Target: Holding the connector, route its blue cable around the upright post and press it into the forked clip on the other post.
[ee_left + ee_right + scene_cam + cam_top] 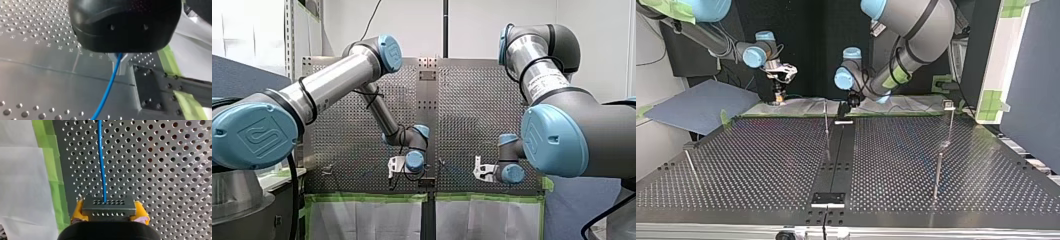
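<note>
Down over the table (162,170), right end effector (109,210) clamped on connector (109,205), left end effector (120,63) of unclear grip.

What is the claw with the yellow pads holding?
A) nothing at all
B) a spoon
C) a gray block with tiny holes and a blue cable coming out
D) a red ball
C: in the right wrist view my right claw squeezes the gray connector between its yellow pads, and the blue cable runs out of the connector's holed face.
</note>
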### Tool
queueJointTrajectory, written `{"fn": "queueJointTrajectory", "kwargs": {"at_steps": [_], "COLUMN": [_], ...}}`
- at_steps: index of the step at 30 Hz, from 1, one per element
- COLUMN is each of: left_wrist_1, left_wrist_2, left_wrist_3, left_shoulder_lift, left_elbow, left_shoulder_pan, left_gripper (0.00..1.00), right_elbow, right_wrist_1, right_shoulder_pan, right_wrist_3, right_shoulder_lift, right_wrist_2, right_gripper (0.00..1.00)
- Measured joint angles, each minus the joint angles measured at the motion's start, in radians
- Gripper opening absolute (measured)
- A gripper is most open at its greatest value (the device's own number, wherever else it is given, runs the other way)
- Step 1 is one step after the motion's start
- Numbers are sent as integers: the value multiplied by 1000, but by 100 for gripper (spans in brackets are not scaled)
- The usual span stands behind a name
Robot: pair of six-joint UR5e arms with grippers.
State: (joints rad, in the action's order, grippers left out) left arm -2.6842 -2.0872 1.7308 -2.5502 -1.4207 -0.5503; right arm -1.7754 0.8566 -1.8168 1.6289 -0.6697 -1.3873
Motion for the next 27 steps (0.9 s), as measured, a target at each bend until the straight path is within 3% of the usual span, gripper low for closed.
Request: {"fn": "queueJointTrajectory", "kwargs": {"at_steps": [27], "left_wrist_1": [3], "left_wrist_2": [-12], "left_wrist_3": [-46], "left_shoulder_lift": [-1], "left_elbow": [25], "left_shoulder_pan": [26], "left_gripper": [2], "right_elbow": [51], "right_wrist_1": [13], "right_shoulder_pan": [21], "right_wrist_3": [-3], "right_shoulder_lift": [1], "right_wrist_2": [-22], "right_gripper": [0]}}
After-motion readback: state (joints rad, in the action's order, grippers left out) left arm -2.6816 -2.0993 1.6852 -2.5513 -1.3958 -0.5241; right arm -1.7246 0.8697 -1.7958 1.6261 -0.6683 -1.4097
